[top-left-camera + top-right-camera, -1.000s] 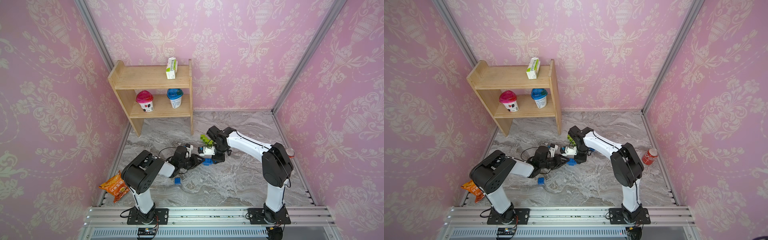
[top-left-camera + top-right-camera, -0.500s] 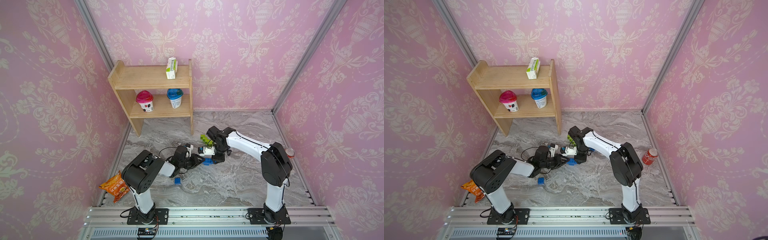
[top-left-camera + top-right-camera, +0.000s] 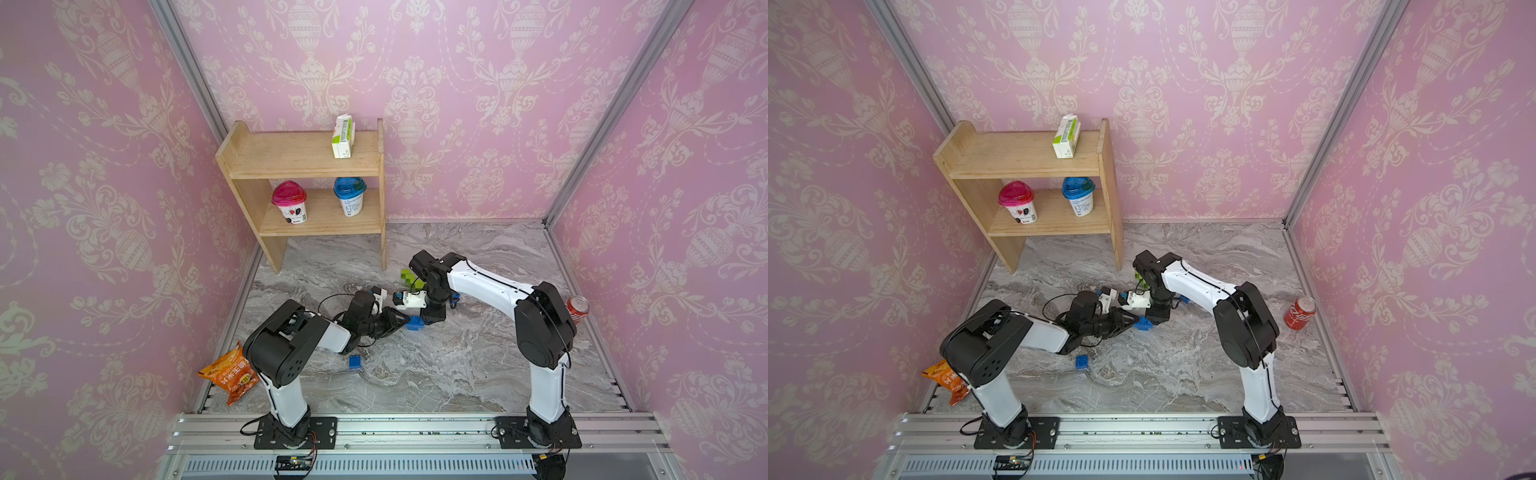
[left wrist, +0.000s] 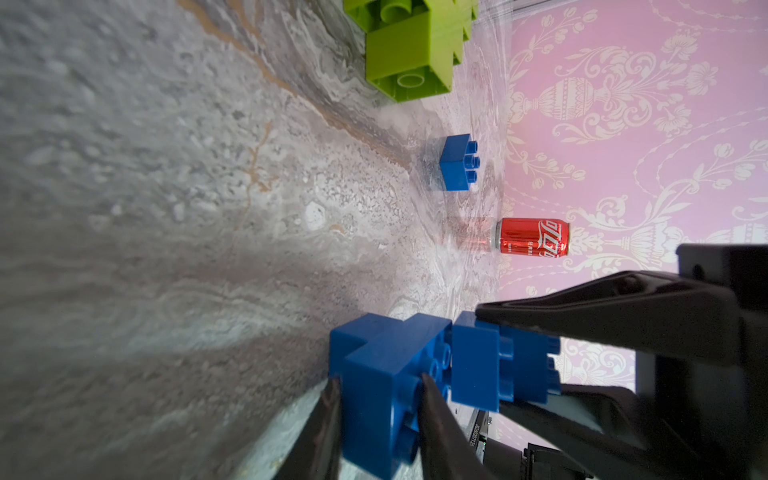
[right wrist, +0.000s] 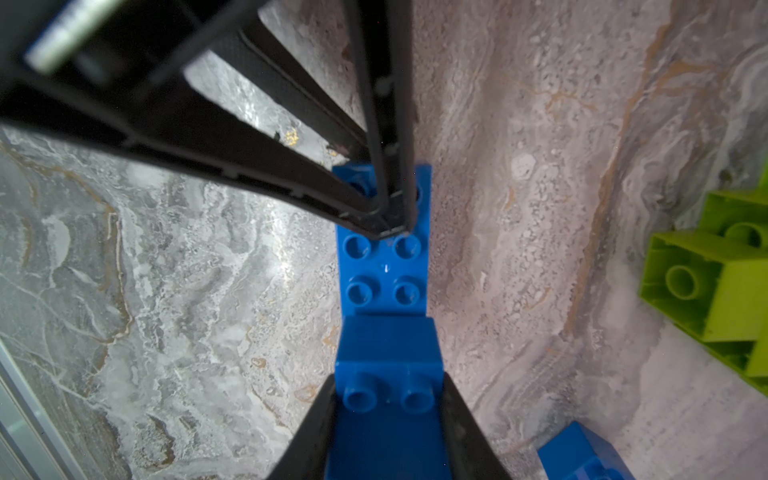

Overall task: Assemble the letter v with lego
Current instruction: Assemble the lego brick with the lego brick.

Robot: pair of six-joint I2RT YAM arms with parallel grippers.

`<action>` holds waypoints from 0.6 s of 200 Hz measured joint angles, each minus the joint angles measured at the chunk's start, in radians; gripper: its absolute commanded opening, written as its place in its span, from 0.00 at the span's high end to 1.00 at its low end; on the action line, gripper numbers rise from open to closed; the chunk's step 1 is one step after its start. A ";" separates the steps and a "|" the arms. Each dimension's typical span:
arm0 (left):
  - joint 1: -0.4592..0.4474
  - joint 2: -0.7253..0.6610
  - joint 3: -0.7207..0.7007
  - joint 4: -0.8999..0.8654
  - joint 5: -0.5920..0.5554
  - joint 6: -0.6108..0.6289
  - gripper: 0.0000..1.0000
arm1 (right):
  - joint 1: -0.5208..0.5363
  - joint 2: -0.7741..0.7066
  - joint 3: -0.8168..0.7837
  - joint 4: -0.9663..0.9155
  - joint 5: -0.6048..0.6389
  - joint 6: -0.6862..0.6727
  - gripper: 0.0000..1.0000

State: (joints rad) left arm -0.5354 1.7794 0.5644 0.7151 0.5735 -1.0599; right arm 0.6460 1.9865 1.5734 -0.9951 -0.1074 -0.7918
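A long blue lego brick point(image 5: 384, 266) lies on the marble floor, and my left gripper point(image 4: 380, 380) is shut on one end of it point(image 4: 382, 415). My right gripper point(image 5: 388, 377) is shut on a stepped stack of two blue lego bricks point(image 4: 498, 365) held over the long brick's other end. Studs show in the thin gap between them. In both top views the two grippers meet at these blue bricks point(image 3: 413, 322) point(image 3: 1144, 323). A lime-green lego cluster point(image 3: 411, 279) point(image 4: 415, 54) lies just beyond. Loose blue bricks point(image 3: 355, 361) lie by the right arm point(image 3: 456, 297) point(image 4: 455, 164) and near the left arm.
A red soda can point(image 3: 577, 309) point(image 4: 532, 243) stands by the right wall. An orange snack bag point(image 3: 230, 374) lies at the front left. A wooden shelf point(image 3: 307, 166) with two cups and a carton stands at the back left.
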 measured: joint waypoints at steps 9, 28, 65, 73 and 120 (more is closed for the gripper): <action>0.000 0.001 0.000 0.000 0.000 0.000 0.69 | 0.003 0.005 0.007 -0.008 0.002 -0.003 0.89; 0.000 0.001 0.001 0.000 0.000 0.001 0.69 | 0.010 0.009 0.014 -0.019 0.018 -0.016 0.89; 0.000 0.001 0.003 -0.002 0.000 0.004 0.69 | 0.013 0.037 0.052 -0.060 0.033 -0.040 0.90; -0.001 0.001 0.003 -0.003 0.000 0.004 0.69 | 0.015 0.042 0.061 -0.069 0.038 -0.044 0.90; -0.005 0.001 0.004 -0.006 0.001 0.004 0.70 | 0.027 0.068 0.097 -0.103 0.063 -0.050 0.90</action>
State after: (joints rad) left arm -0.5400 1.7805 0.5682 0.7094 0.5747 -1.0561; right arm 0.6727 2.0541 1.6707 -1.0977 -0.0444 -0.8421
